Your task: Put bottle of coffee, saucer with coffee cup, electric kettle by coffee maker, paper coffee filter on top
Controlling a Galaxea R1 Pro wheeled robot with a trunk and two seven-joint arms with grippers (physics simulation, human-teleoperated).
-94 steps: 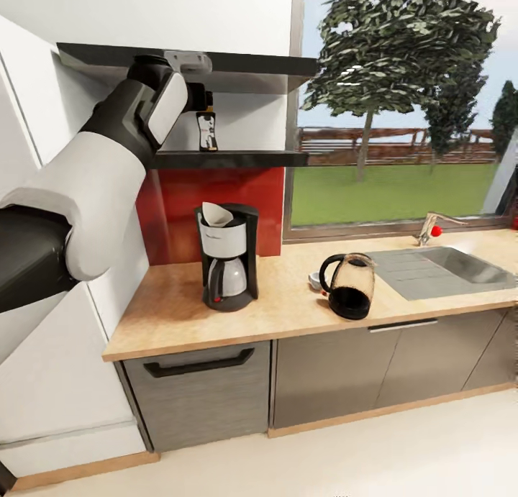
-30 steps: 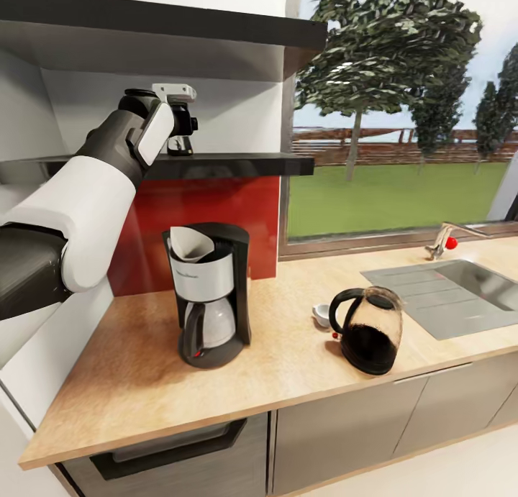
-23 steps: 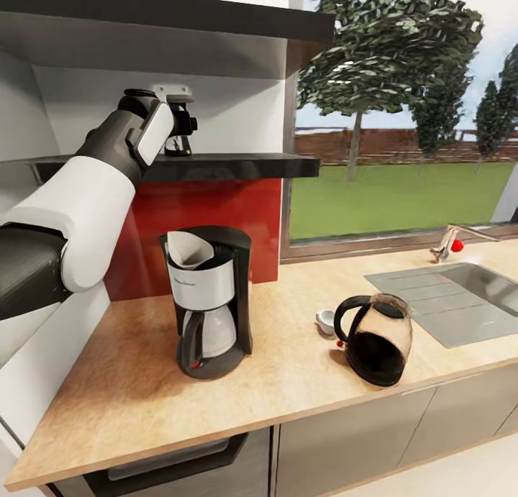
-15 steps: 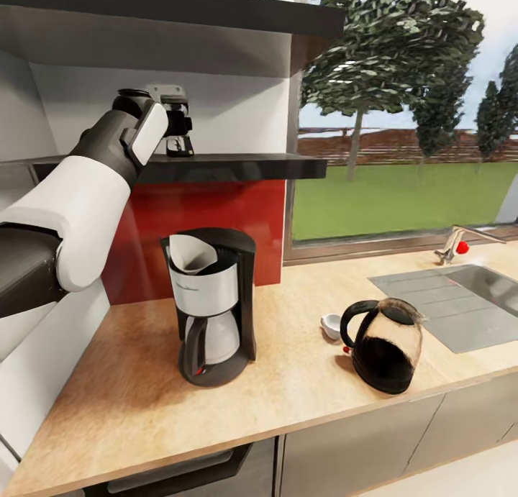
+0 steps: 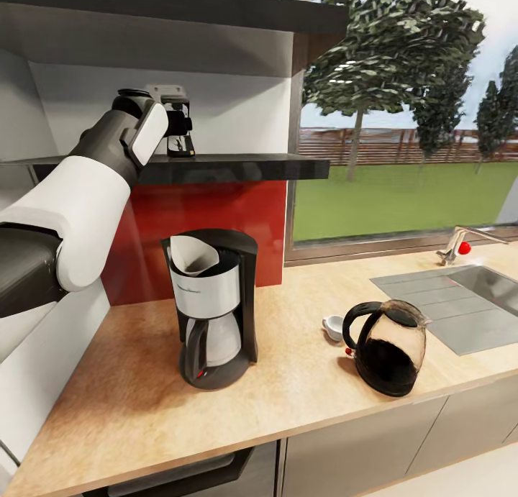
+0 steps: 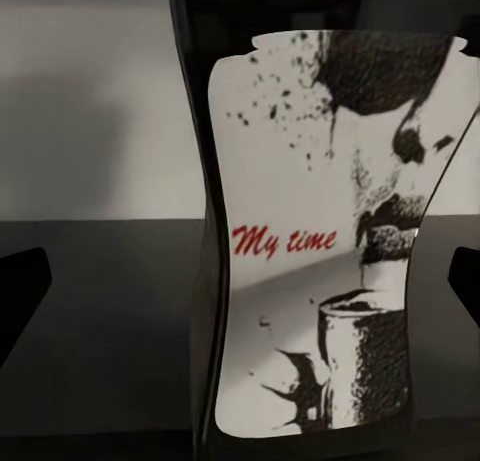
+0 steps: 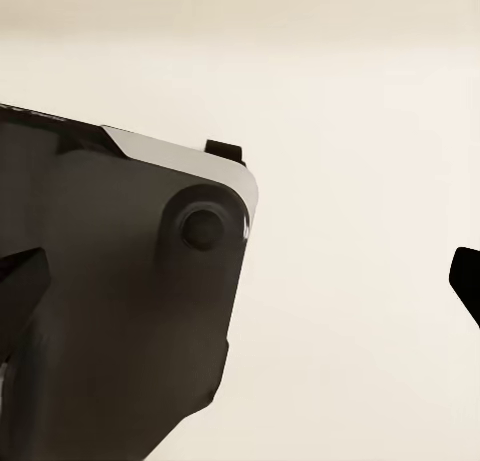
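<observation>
The bottle of coffee (image 5: pixel 180 145) stands on the black kitchen shelf (image 5: pixel 237 167). My left gripper (image 5: pixel 178 125) is open around it. In the left wrist view the label of the bottle of coffee (image 6: pixel 330 251) reads "My time", with my left gripper (image 6: pixel 240 291) fingertips wide apart on either side, not touching. On the kitchen countertop (image 5: pixel 288 389) stands the coffee maker (image 5: pixel 214 310) with the paper coffee filter (image 5: pixel 193 256) in its basket. The electric kettle (image 5: pixel 388 347) sits to its right, and a small white coffee cup (image 5: pixel 332 326) lies behind it. My right gripper (image 7: pixel 243 281) is open.
A grey sink (image 5: pixel 460 303) with a faucet (image 5: pixel 455 242) is set in the counter's right end under the window. A second black board (image 5: pixel 180 4) hangs above the shelf. The red backsplash (image 5: pixel 201 224) is behind the coffee maker. A dark robot part (image 7: pixel 120 301) shows over pale floor.
The head camera has moved closer and higher, so the whole picture shifted. My left gripper has come around the bottle, which earlier stood just beside it.
</observation>
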